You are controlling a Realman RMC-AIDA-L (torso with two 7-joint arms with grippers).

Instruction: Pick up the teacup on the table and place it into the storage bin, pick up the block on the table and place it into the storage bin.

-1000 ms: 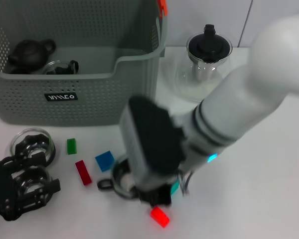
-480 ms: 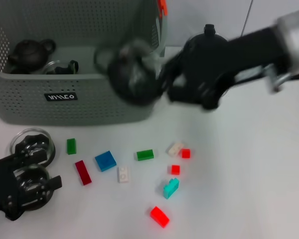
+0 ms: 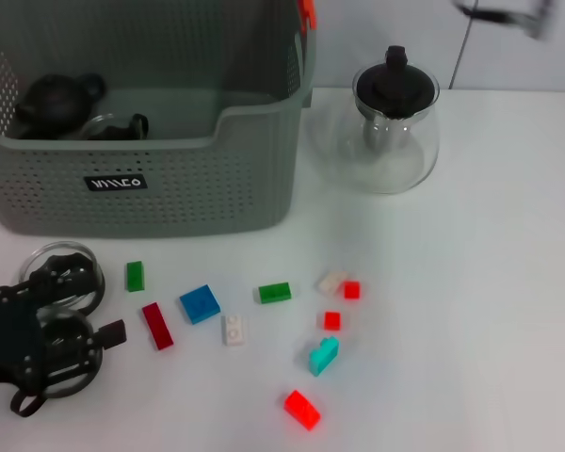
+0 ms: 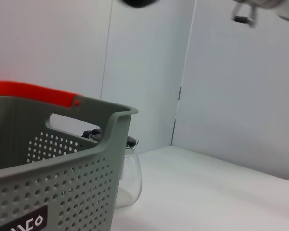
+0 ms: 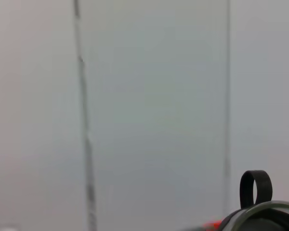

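Teacup (image 5: 256, 188) sits tight against the right claw (image 3: 505, 13), prob carried. The claw is up high, and I can't tell its grip. The bin (image 3: 254, 169) is below it, off to the left, w/ a dark teapot (image 3: 58, 100) already inside. Blocks (image 3: 199, 303) lie scattered on the table (image 3: 471, 311) beneath, all untouched. A glass pot (image 3: 394, 121) stands nearly under the claw, so watch the lid on the drop. Left claw (image 3: 40, 341) is parked low and spread wide, w/ glass cups (image 3: 64, 267) under and just beside it.
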